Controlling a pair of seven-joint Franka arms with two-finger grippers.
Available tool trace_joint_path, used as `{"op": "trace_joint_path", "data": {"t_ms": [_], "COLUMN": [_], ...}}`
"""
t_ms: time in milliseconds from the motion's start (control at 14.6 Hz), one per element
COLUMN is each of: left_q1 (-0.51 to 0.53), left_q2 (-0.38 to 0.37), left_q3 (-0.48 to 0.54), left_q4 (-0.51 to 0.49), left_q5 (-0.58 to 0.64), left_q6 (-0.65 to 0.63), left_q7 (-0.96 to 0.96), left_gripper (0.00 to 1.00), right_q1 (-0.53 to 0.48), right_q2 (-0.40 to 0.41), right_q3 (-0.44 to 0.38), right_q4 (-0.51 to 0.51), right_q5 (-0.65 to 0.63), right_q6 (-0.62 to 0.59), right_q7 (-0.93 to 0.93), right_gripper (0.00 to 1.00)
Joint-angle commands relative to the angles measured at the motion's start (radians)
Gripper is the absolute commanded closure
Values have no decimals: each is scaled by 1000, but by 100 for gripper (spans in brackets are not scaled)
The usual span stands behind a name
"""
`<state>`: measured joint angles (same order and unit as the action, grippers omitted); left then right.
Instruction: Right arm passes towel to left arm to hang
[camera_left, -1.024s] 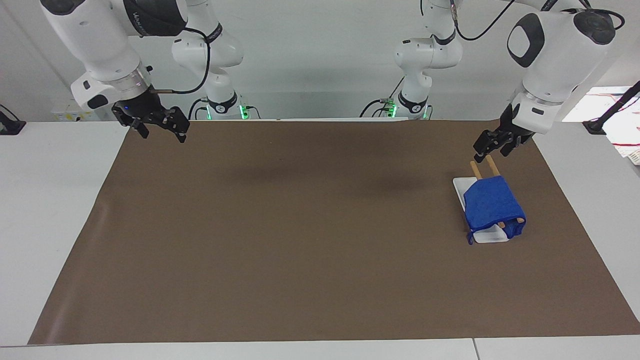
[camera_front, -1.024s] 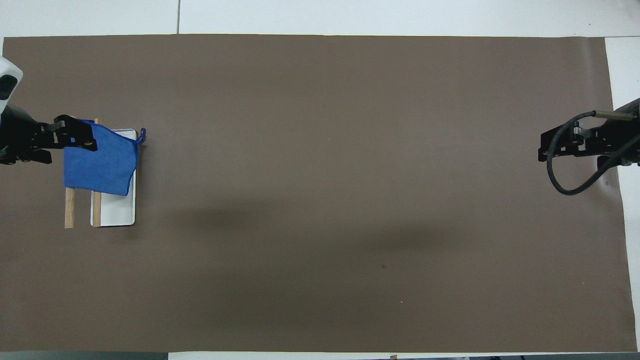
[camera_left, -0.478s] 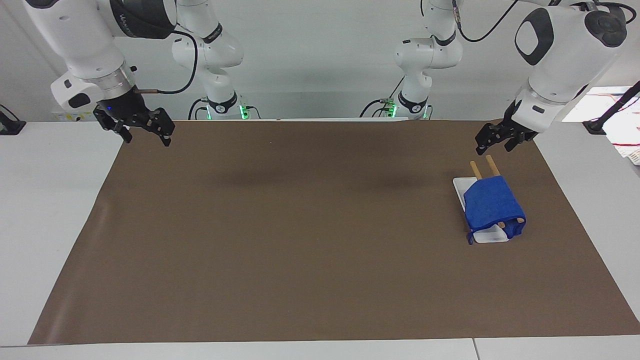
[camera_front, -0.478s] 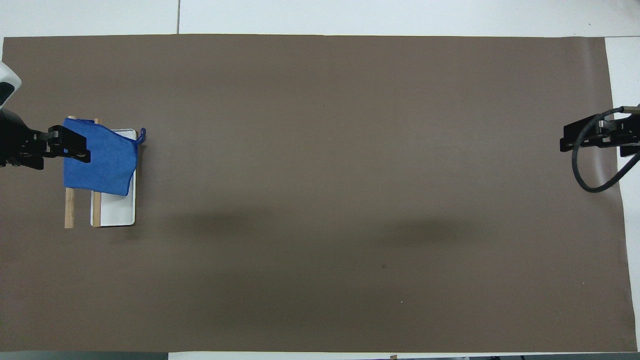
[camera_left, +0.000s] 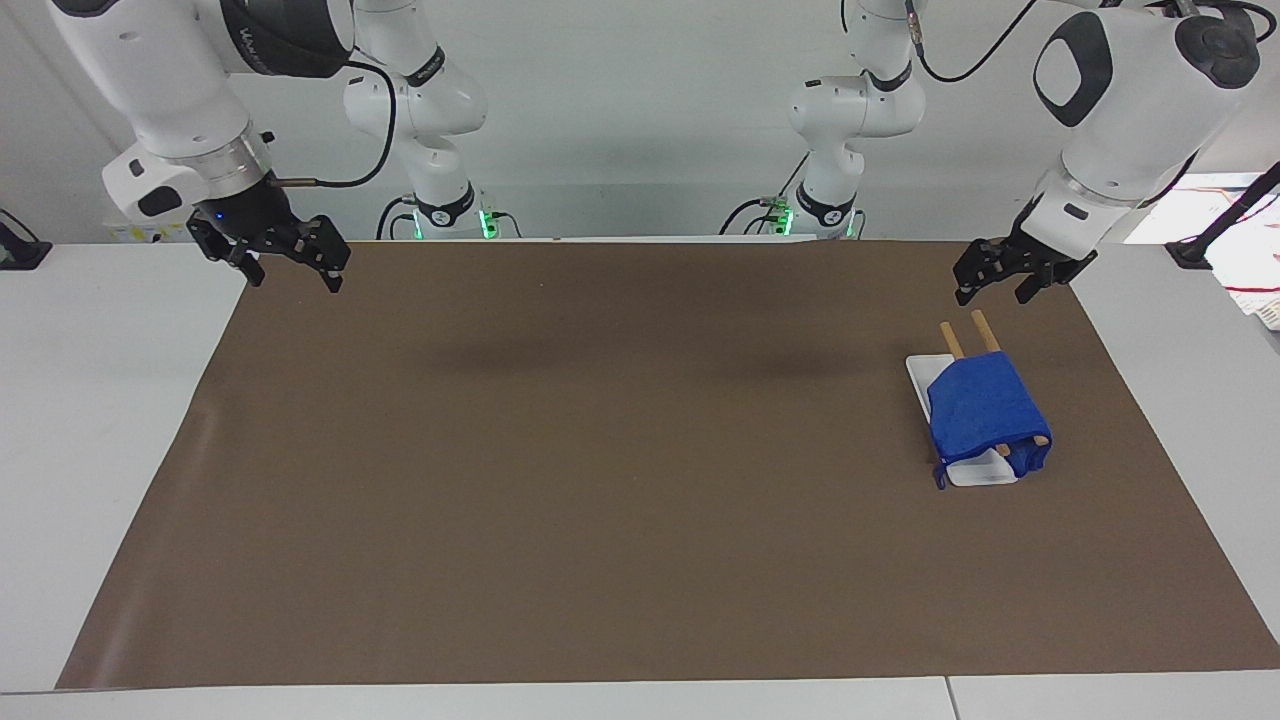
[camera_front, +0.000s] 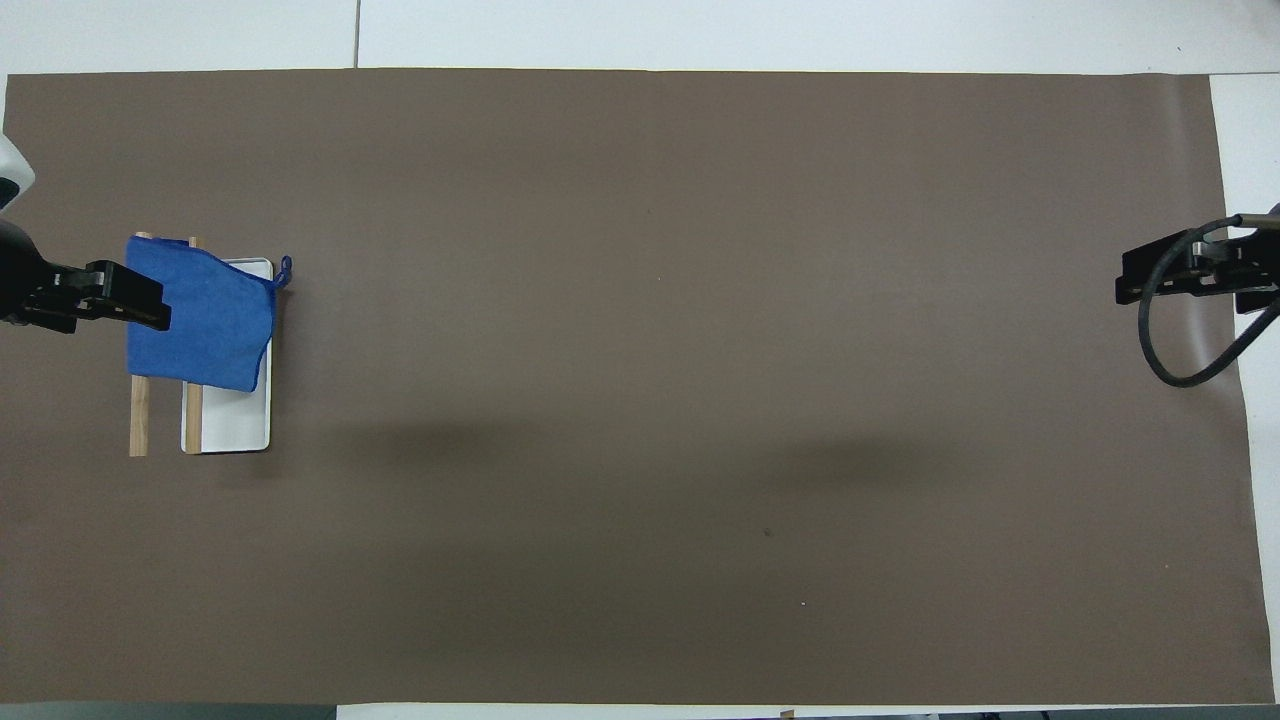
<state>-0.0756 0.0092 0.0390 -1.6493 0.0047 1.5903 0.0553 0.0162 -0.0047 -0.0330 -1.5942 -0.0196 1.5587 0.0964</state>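
Observation:
A blue towel hangs draped over two wooden rods of a small rack with a white base, toward the left arm's end of the table. It also shows in the overhead view, over the rods and the base. My left gripper is open and empty, raised high above the rack, clear of the towel. In the overhead view the left gripper overlaps the towel's edge. My right gripper is open and empty, held up over the mat's edge at the right arm's end, seen from above too.
A brown mat covers most of the white table. A black cable loops from the right wrist. Both arm bases stand at the table's robot edge.
The right gripper has drawn back toward its own end of the table and now holds still. The left gripper has pulled a little away from the towel toward its own end.

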Motion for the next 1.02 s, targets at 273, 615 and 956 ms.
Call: {"op": "trace_joint_path", "data": {"t_ms": [273, 615, 956], "left_q1": [-4, -4, -4], "left_q2": [-3, -3, -5], "left_q3": [4, 4, 4], "left_q4": [11, 9, 6], "left_q5": [28, 28, 28], "left_q6": [5, 5, 7], "left_q7": [52, 41, 49], "left_gripper": [0, 0, 0], "right_q1": [-1, -1, -1], "right_q2": [3, 3, 3], "right_q3": [4, 8, 8], "right_q4": [11, 11, 11], "right_q5": [0, 0, 0], "right_q6": [-11, -14, -16], "right_q7": [-18, -18, -18], "right_gripper": [0, 0, 0]}}
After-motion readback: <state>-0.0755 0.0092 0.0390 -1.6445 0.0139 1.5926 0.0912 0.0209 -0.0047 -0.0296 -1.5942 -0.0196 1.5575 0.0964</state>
